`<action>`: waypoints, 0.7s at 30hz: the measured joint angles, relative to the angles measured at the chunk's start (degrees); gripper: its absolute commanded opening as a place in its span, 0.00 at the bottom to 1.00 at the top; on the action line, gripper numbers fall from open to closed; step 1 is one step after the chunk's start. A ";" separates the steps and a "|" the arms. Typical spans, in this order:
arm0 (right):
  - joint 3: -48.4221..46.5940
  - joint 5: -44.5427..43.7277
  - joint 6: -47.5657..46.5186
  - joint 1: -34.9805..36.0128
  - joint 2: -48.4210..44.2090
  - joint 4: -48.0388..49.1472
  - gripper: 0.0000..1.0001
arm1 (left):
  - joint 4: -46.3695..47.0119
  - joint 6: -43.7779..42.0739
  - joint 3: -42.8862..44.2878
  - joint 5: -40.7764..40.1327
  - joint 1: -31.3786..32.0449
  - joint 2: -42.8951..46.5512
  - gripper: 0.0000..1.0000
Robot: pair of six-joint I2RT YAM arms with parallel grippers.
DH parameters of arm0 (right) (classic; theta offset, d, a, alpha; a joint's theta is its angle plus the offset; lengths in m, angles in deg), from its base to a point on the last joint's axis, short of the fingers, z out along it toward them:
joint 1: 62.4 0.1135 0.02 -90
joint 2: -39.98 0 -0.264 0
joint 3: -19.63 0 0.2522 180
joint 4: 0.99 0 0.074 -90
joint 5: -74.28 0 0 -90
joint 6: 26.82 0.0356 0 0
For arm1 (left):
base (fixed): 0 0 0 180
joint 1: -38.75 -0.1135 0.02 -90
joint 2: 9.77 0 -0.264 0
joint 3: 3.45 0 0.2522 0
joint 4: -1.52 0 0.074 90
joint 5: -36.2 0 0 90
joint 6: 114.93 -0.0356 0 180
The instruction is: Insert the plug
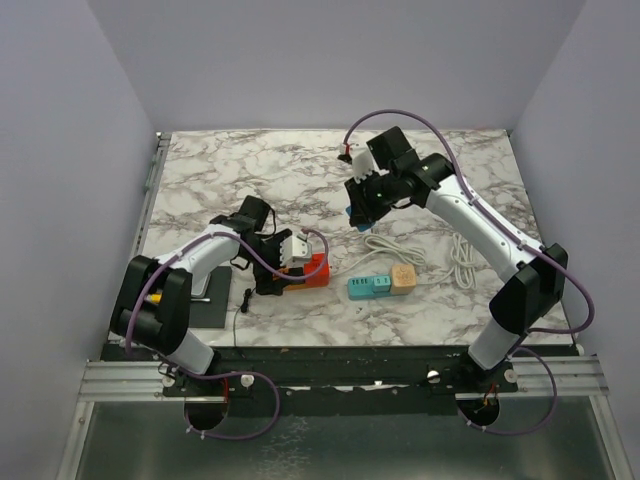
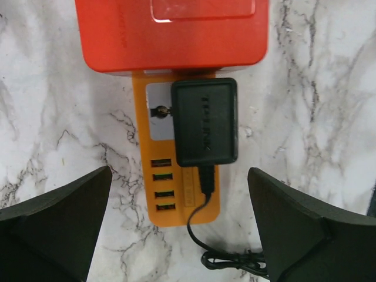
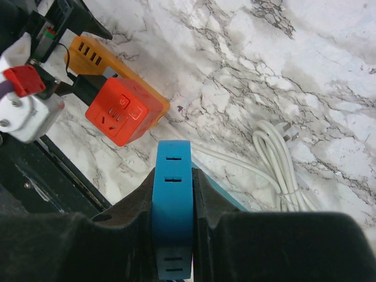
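An orange power strip (image 2: 176,200) with USB ports lies on the marble table, with a black adapter plug (image 2: 204,121) seated in its socket and a red cube socket (image 2: 173,32) at its far end. My left gripper (image 2: 179,235) hovers open over the strip, one finger on each side and touching nothing; in the top view it (image 1: 272,268) is above the strip (image 1: 305,275). My right gripper (image 3: 172,200) is shut on a blue adapter block (image 3: 172,176) and holds it above the table (image 1: 358,212). The red cube (image 3: 120,111) also shows in the right wrist view.
A teal and beige power strip (image 1: 382,285) lies right of the orange one. A coiled white cable (image 1: 460,255) with a plug (image 3: 282,158) lies further right. The adapter's thin black cord (image 2: 235,258) coils on the marble. A black mat (image 1: 212,312) is at the near left.
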 measured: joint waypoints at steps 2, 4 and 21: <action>-0.42 0.02 0.02 -0.26 0.00 0.00 0.01 | 2.27 0.26 -0.28 -1.44 0.44 -0.81 0.99; -0.50 0.02 0.02 -0.52 -0.11 0.02 0.01 | 3.78 0.24 -0.42 -2.34 0.85 -1.53 0.97; 3.39 1.18 0.02 -1.18 -1.75 0.00 0.01 | 2.01 -16.90 6.34 -3.85 1.16 -10.95 0.39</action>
